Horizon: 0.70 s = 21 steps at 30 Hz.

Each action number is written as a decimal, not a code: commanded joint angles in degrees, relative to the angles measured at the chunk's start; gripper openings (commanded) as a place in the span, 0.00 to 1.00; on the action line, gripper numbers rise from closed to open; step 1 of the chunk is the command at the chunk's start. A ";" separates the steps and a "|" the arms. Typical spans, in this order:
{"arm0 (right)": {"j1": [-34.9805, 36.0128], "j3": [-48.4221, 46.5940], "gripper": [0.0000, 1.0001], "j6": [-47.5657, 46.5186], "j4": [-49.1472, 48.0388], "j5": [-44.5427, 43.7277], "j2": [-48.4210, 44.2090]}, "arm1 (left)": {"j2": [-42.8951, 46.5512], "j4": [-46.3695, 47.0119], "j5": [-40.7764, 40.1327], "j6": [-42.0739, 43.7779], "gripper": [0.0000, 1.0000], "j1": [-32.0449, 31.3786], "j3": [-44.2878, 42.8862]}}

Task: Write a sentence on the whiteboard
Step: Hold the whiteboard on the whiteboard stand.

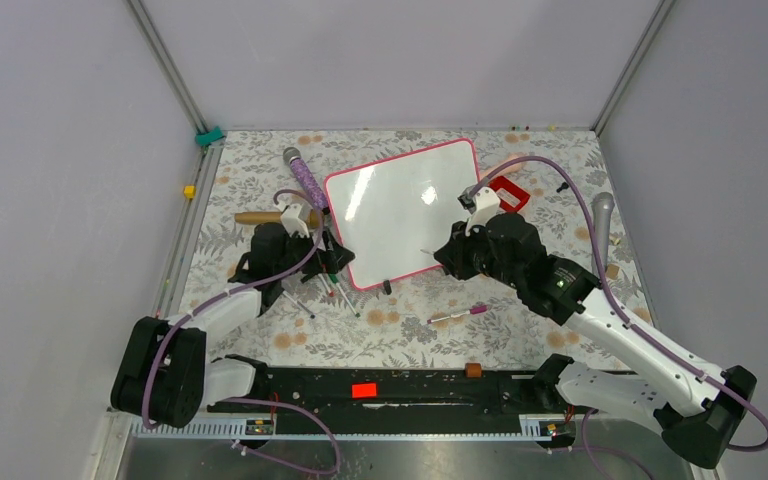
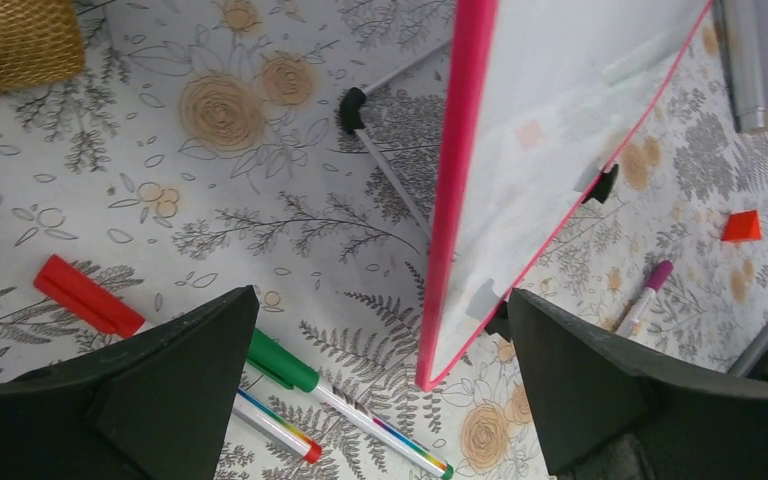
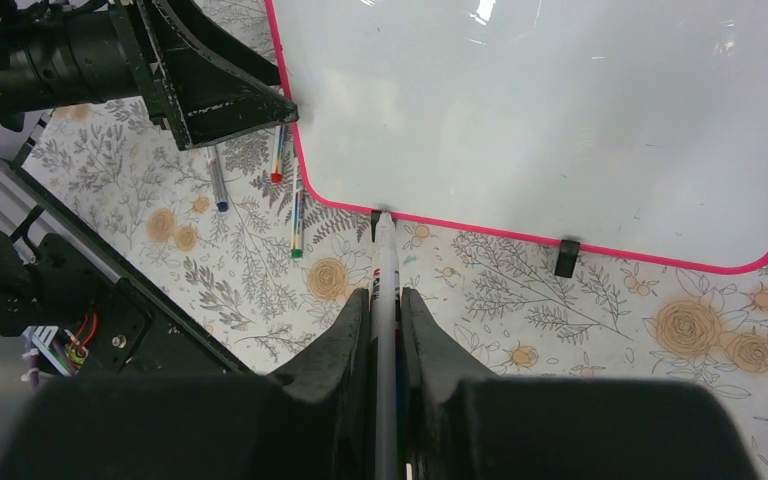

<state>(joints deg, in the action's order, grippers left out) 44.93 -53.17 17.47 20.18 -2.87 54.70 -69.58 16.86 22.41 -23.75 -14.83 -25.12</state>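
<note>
The whiteboard (image 1: 400,210) (image 2: 560,120) (image 3: 540,110) stands tilted on two small black feet, pink-framed, its white face blank; the sentence is not in view. My left gripper (image 1: 332,256) (image 2: 380,300) is open, its fingers either side of the board's lower left corner without touching it. My right gripper (image 1: 447,252) (image 3: 385,295) is shut on a slim grey marker (image 3: 386,255). The marker's tip is in the air over the board's white face.
Loose pens lie under the left gripper: a green-capped one (image 2: 290,365), a red-tipped one (image 2: 275,432) and a red cap (image 2: 85,295). A pink marker (image 1: 457,316) lies in front of the board. A small red frame block (image 1: 509,192), a purple microphone (image 1: 305,178) and a grey microphone (image 1: 601,215) flank the board.
</note>
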 commanded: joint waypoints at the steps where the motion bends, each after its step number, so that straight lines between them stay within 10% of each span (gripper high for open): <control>1: -0.15 -2.56 0.00 0.92 -2.44 1.47 -0.06 | 0.51 5.81 5.60 1.13 0.99 0.38 -1.76; 12: -0.14 -5.20 0.00 1.07 -2.43 2.65 2.22 | -4.82 9.08 15.32 5.17 0.98 0.33 -3.26; 21: -0.21 -3.70 0.00 1.50 -5.04 2.70 1.34 | -6.90 9.55 14.75 4.56 0.31 0.33 -3.83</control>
<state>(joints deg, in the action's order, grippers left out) 44.93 -56.23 18.35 19.11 -0.75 57.19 -75.44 22.79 34.89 -19.97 -14.61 -26.41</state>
